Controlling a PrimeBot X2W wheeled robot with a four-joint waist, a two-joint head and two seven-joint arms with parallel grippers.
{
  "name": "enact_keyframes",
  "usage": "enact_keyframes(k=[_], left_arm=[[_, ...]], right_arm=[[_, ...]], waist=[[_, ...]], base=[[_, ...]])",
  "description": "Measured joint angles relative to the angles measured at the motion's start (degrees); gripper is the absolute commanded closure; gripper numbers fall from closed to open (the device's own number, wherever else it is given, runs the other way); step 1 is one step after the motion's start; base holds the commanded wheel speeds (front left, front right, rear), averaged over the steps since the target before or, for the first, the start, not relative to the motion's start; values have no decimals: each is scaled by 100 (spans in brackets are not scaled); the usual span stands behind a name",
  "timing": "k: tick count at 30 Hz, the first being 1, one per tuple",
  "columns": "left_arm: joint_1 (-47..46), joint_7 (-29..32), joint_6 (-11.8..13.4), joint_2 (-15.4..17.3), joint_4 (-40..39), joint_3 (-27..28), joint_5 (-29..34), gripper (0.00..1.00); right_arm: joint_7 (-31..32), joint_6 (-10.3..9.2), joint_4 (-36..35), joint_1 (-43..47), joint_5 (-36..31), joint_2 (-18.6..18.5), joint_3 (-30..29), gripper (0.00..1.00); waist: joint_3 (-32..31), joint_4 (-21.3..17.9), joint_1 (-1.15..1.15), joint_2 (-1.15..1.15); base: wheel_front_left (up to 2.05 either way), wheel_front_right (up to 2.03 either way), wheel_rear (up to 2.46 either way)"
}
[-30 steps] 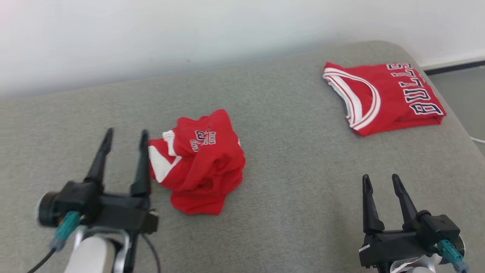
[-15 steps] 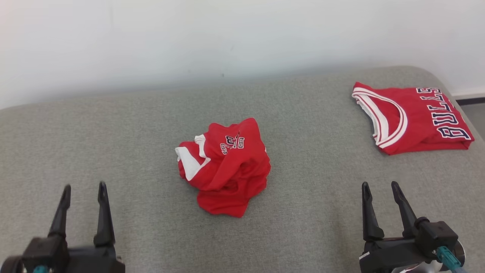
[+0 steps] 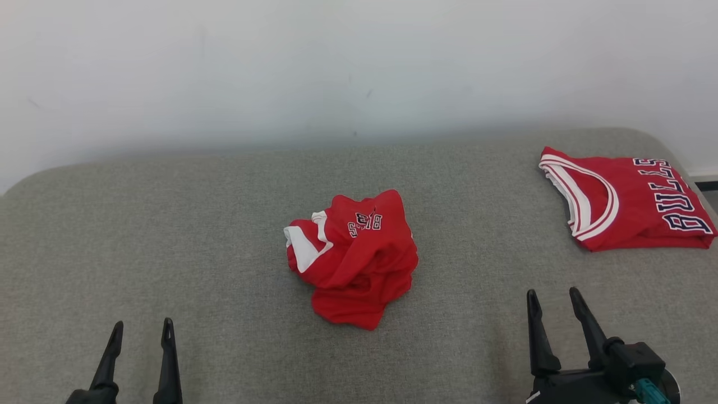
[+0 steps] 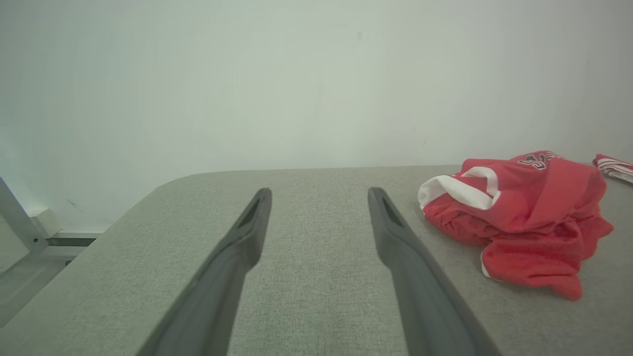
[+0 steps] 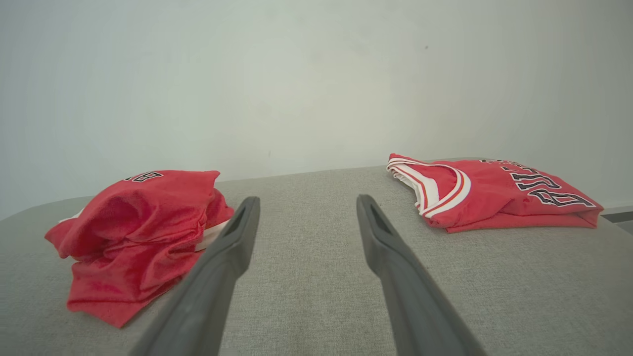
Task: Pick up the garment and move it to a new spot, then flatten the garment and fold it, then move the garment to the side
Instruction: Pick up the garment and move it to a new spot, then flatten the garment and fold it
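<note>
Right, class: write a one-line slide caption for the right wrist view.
Open right pincer pointing across grey cushion, crumpled red jersey at the view's left, folded red jersey at its right.

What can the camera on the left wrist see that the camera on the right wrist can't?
Left wrist view, not the right: the left gripper, fingers apart, and a bit of floor beside the grey cushion's rounded corner.
Right wrist view, not the left: the right gripper, fingers apart, and the folded jersey's white neck trim and dark letters.
Both: the crumpled red jersey, the cushion, the white wall, and the folded jersey, though the left view catches just its edge.
</note>
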Motion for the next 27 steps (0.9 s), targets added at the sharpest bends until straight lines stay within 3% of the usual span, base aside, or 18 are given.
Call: enact_keyframes(k=[27], left_arm=[[170, 0, -322, -176, 133, 229, 341, 0]], right_arm=[[0, 0, 116, 169, 53, 1, 292, 0]], waist=[[-108, 137, 0, 0]], base=[[0, 0, 0]])
